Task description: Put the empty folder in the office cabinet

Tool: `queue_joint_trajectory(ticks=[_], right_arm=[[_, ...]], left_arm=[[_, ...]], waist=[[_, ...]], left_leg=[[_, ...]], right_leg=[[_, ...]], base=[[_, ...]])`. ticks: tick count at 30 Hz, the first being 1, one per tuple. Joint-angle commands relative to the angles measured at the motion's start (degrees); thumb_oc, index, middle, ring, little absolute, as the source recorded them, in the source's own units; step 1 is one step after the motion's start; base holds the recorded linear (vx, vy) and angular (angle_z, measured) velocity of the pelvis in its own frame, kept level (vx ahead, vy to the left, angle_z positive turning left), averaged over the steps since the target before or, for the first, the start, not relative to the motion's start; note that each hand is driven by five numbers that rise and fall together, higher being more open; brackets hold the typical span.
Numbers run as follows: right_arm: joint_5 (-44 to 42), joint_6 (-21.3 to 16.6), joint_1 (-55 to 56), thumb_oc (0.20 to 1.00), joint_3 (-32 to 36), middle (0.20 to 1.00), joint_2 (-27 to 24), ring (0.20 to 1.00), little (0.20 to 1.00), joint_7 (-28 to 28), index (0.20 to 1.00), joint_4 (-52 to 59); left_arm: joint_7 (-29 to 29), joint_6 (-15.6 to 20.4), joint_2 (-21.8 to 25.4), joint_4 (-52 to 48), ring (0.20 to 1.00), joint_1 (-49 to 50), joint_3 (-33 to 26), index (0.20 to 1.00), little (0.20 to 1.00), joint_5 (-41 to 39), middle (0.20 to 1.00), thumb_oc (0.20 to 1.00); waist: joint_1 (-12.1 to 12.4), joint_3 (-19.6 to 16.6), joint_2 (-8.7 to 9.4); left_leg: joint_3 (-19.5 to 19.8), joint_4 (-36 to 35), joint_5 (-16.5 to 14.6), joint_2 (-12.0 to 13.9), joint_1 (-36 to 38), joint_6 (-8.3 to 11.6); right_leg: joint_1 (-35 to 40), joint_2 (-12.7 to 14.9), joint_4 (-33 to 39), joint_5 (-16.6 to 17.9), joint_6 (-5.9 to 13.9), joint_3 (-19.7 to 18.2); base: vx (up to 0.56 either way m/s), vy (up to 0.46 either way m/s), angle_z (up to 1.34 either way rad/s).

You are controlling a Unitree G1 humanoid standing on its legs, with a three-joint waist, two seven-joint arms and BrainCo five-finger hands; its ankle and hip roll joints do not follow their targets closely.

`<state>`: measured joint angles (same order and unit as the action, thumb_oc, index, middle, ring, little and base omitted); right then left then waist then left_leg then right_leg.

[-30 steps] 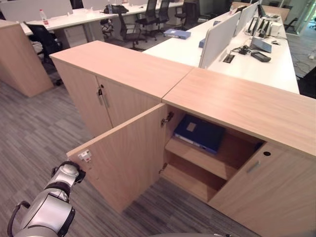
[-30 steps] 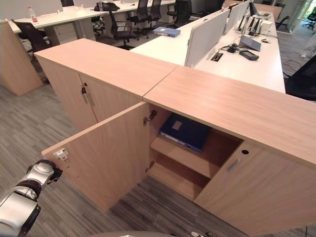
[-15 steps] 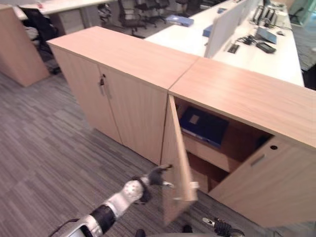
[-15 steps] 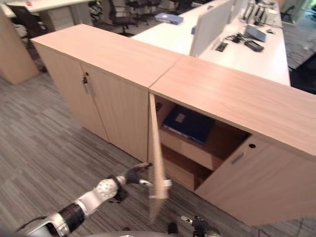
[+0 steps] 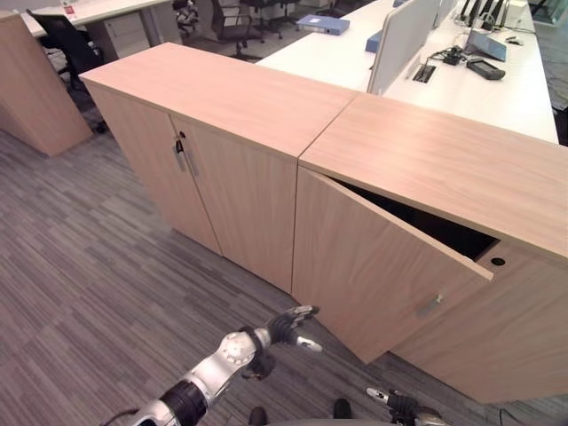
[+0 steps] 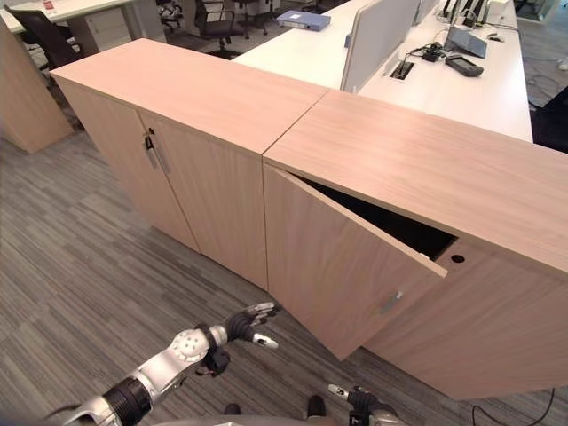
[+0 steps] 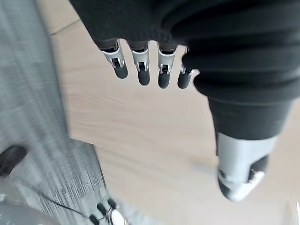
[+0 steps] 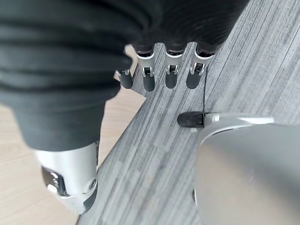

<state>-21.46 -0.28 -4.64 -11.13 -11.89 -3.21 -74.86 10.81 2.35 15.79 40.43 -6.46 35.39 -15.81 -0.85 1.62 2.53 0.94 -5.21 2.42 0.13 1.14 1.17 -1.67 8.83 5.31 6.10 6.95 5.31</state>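
We see the office cabinet (image 5: 417, 169) with its left door (image 5: 373, 266) nearly closed, hinged at its left edge and standing ajar at a shallow angle, so that only a dark wedge of the interior shows behind its upper edge. The folder is hidden behind this door, so we cannot tell where it lies or which way its long axis runs. The door's small handle (image 5: 429, 305) sits near its free right edge. The left robot hand (image 5: 288, 327) hangs low over the grey carpet (image 5: 98, 266), near the door's lower left corner but apart from it; we see its fingers (image 7: 140, 65) straight and spread, holding nothing, with the wood panel beyond them. The right robot hand (image 8: 70, 154) hangs above the carpet, its fingers (image 8: 171, 75) likewise relaxed and empty. A second cabinet (image 5: 204, 106), with both doors closed, adjoins on the left, and a white bench (image 5: 497, 98) stands behind.
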Motion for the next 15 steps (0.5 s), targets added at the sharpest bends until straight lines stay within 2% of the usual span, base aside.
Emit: queue_joint_trajectory(ticks=[1,2,4,6,7,9,12,13,14,15], right_arm=[[-1.6,0.85,-0.76,1.0,-1.56,1.0,0.95,1.0,1.0,-2.12,1.0,-2.42],[-1.74,1.71,-0.34,1.0,-0.84,1.0,1.09,1.0,1.0,-3.21,1.0,-2.96],[-1.13,2.16,0.19,1.0,-0.01,1.0,0.36,1.0,1.0,-3.92,1.0,-3.89],[-0.13,2.35,0.52,1.0,0.98,1.0,-0.72,1.0,1.0,-4.75,1.0,-4.69],[-0.13,2.35,0.52,1.0,0.97,1.0,-0.72,1.0,1.0,-4.75,1.0,-4.7],[1.94,2.74,1.28,1.0,2.6,1.0,-2.17,1.0,1.0,-6.11,1.0,-6.06],[2.48,2.8,1.76,1.0,3.5,1.0,-2.99,1.0,1.0,-6.75,1.0,-6.62],[2.84,2.81,2.01,1.0,3.86,1.0,-3.34,1.0,1.0,-6.87,1.0,-6.51],[2.99,2.82,1.94,1.0,3.98,1.0,-3.57,1.0,1.0,-6.83,1.0,-6.48],[2.99,2.82,1.93,1.0,3.96,1.0,-3.59,1.0,1.0,-6.83,1.0,-6.48]], left_arm=[[-4.38,0.01,-5.34,15.49,1.0,-4.73,-4.77,1.0,1.0,-0.54,1.0,1.0],[-5.88,-0.31,-6.19,29.04,1.0,-6.3,-8.59,1.0,1.0,7.18,1.0,1.0],[-7.74,-0.6,-4.74,36.69,1.0,-6.01,-13.33,1.0,1.0,10.62,1.0,1.0],[-8.85,-1.03,-2.14,41.42,1.0,-4.45,-17.41,1.0,1.0,13.86,1.0,1.0],[-8.85,-1.02,-2.14,41.43,1.0,-4.45,-17.42,1.0,1.0,13.87,1.0,1.0],[-8.19,-1.42,2.66,45.53,1.0,-1.18,-22.39,1.0,1.0,17.14,1.0,1.0],[-7.29,-1.44,5.34,46.63,1.0,0.93,-24.86,1.0,1.0,17.94,1.0,1.0],[-6.68,-1.86,6.41,46.83,1.0,2.66,-27.03,1.0,1.0,17.71,1.0,1.0],[-6.59,-2.35,6.63,47.25,1.0,3.68,-28.49,1.0,1.0,17.36,1.0,1.0],[-6.59,-2.36,6.61,47.23,1.0,3.7,-28.51,1.0,1.0,17.36,1.0,1.0]], waist=[[0.79,-0.48,0.63],[0.41,-1.04,1.17],[0.22,-1.47,1.66],[0.25,-1.58,1.94],[0.26,-1.58,1.95],[0.46,-1.35,2.35],[0.73,-0.66,2.51],[1.63,0.65,2.18],[2.17,1.3,1.55],[2.02,1.41,1.48]], left_leg=[[2.4,0.21,-4.84,-1.51,-1.59,-1.64],[1.96,0.21,-4.96,-2.22,-1.37,-1.99],[1.49,0.21,-5.22,-2.75,-1.09,-2.32],[0.75,0.21,-5.48,-3.41,-0.93,-2.7],[0.73,0.21,-5.48,-3.41,-0.93,-2.7],[-0.7,0.21,-5.72,-4.04,-1.08,-3.12],[-1.82,0.21,-5.59,-4.11,-1.52,-3.33],[-2.98,0.21,-5.35,-3.44,-2.06,-3.37],[-3.53,0.21,-5.01,-2.67,-2.34,-3.21],[-3.38,0.21,-5.04,-2.63,-2.21,-3.19]], right_leg=[[-0.12,1.92,-0.31,-2.61,4.6,0.31],[-0.35,2.64,-0.31,-1.72,4.81,-0.32],[-0.63,3.26,-0.31,-0.95,5.03,-0.78],[-1.25,3.89,-0.31,0.06,5.35,-1.33],[-1.26,3.89,-0.31,0.06,5.35,-1.35],[-3.01,4.59,-0.31,1.9,5.86,-2.08],[-4.56,4.85,-0.31,3.03,6.12,-2.07],[-5.1,5.69,-0.35,4.17,6.03,2.52],[-4.71,6.48,-1.52,3.58,5.51,6.59],[-4.52,6.46,-1.57,3.49,5.5,6.75]], base=[[-0.05,0.158,-0.05],[-0.03,0.154,-0.11],[-0.02,0.125,-0.08],[-0.02,0.097,-0.02],[-0.03,0.073,-0.14],[-0.08,0.114,-0.22],[-0.1,0.046,-0.31],[-0.2,-0.005,-0.39],[-0.16,-0.026,-0.31],[-0.09,-0.008,-0.65]])
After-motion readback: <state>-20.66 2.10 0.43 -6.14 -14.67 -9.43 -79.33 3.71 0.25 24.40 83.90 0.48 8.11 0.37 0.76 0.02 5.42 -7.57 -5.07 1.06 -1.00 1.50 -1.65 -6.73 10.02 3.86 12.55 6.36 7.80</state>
